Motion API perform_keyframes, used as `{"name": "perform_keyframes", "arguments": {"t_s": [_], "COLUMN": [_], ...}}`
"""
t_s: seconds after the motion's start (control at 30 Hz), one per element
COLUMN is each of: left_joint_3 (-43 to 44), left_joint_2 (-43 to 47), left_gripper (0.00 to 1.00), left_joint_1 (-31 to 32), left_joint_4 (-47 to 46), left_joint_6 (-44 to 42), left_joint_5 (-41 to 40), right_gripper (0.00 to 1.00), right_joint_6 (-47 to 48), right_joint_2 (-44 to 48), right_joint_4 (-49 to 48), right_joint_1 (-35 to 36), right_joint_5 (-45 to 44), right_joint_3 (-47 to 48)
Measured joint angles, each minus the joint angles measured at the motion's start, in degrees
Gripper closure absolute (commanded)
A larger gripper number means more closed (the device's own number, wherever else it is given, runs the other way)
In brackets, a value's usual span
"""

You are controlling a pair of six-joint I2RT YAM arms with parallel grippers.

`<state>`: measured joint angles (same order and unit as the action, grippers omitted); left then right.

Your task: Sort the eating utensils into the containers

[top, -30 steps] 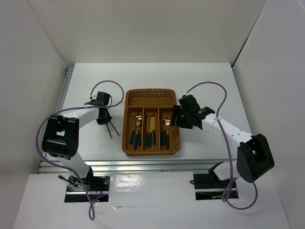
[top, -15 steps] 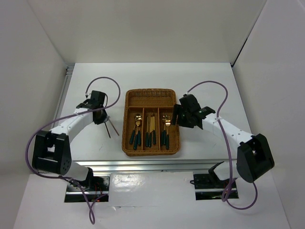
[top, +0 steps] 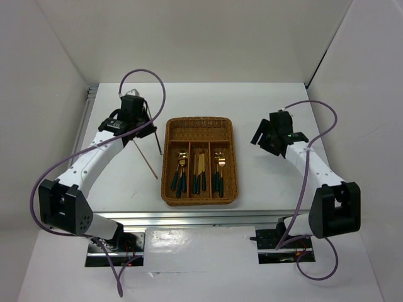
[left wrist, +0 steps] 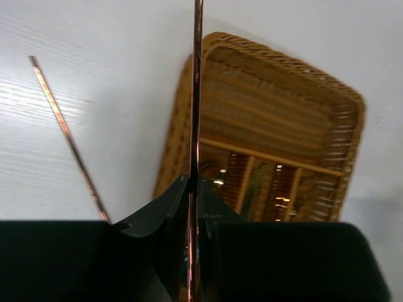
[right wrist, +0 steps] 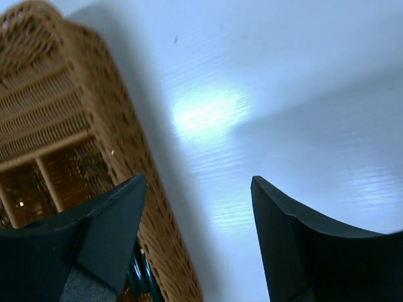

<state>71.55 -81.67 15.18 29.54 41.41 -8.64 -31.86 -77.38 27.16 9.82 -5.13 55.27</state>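
Note:
My left gripper (top: 143, 124) is raised left of the wicker tray (top: 167, 135) and shut on one copper-brown chopstick (top: 155, 139). In the left wrist view the fingers (left wrist: 194, 182) pinch this chopstick (left wrist: 196, 94), which runs straight ahead over the tray's edge (left wrist: 189, 82). A second chopstick (top: 145, 160) lies on the table left of the tray, and it also shows in the left wrist view (left wrist: 66, 135). Spoons (top: 181, 171), knives (top: 199, 171) and forks (top: 219, 171) with green handles lie in the three long slots. My right gripper (top: 259, 137) is open and empty, to the right of the tray (right wrist: 63, 126).
The crosswise slot (top: 199, 131) at the tray's far end holds nothing that I can see. White walls close in the table on three sides. A metal rail (top: 85, 119) runs along the left edge. Purple cables loop above both arms.
My left gripper has risen and moved toward the far side, carrying one chopstick off the table. My right gripper has pulled away from the tray's right side, to the right and back.

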Motion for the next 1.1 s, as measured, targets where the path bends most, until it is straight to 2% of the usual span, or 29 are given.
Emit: {"name": "perform_keyframes", "arguments": {"t_s": [0.17,0.43,0.57,0.73,0.83,0.93,1.1], "left_joint_3": [-0.52,-3.34,-0.44,5.62,9.49,11.50,11.15], "left_joint_2": [-0.46,-3.74,-9.40,-14.64,-15.30,-14.67,-11.82], "left_gripper": [0.72,0.73,0.67,0.53,0.45,0.32,0.29], "left_joint_1": [3.76,8.87,12.07,13.07,12.66,12.48,11.65], "left_joint_4": [-4.96,-14.19,-14.95,-13.75,-9.64,-6.80,-2.84], "left_joint_6": [10.10,29.70,35.15,33.18,28.22,22.58,15.13], "left_joint_5": [-0.31,-7.41,-12.26,-12.79,-12.79,-13.64,-15.69], "right_gripper": [0.22,0.22,0.21,0.21,0.21,0.21,0.21], "right_joint_6": [-0.02,-0.02,-0.02,-0.02,-0.02,-0.04,-0.20], "right_joint_2": [1.16,3.21,4.74,6.10,6.16,5.88,4.57], "right_joint_4": [-0.59,-0.59,-0.57,-0.57,-0.55,-0.55,-0.52], "right_joint_1": [-4.87,-4.94,-4.94,-4.94,-4.94,-4.94,-4.94], "right_joint_5": [1.38,3.02,3.50,3.65,3.76,4.22,5.62], "right_joint_3": [0.00,0.00,-0.02,-0.02,-0.02,-0.02,-0.02]}}
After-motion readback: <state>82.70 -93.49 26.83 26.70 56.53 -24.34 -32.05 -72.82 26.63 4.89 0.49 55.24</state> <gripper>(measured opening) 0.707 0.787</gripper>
